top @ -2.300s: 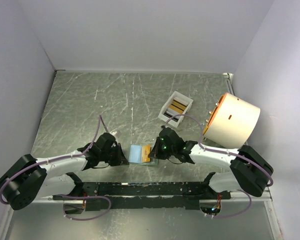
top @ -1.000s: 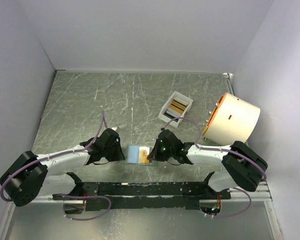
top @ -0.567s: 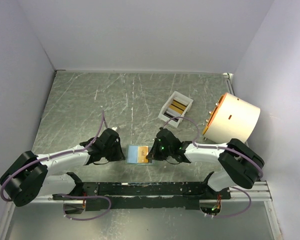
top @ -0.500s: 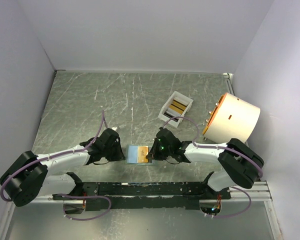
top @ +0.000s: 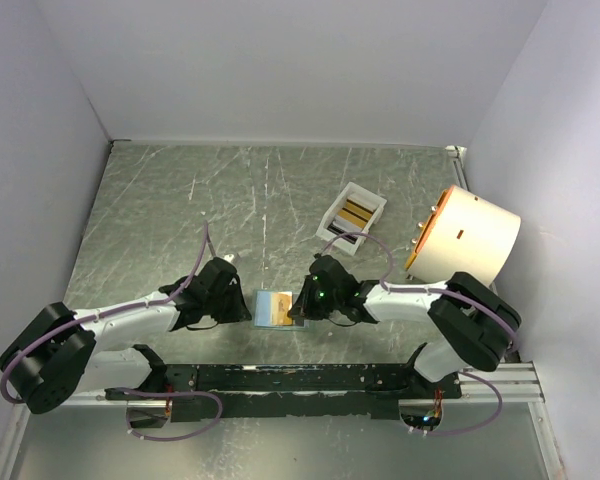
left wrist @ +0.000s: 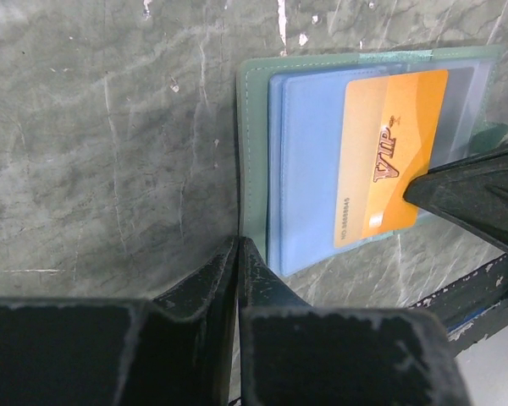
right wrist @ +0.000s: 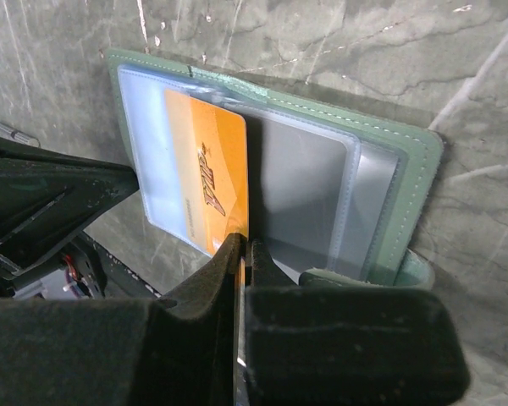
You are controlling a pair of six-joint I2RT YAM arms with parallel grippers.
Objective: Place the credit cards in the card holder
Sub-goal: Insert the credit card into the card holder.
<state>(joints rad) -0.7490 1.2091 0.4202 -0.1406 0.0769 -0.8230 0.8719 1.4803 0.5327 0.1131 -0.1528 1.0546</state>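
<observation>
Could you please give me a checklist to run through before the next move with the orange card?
1. Is the card holder open and flat on the table: ok.
2. Is the left gripper shut on the card holder's edge: ok.
3. Is the right gripper shut on the orange card: ok.
4. Is the orange card roughly parallel with the sleeve: ok.
5. Is its leading edge under the sleeve: cannot tell.
6. Is it fully seated: not ok, the gripped end is out.
</observation>
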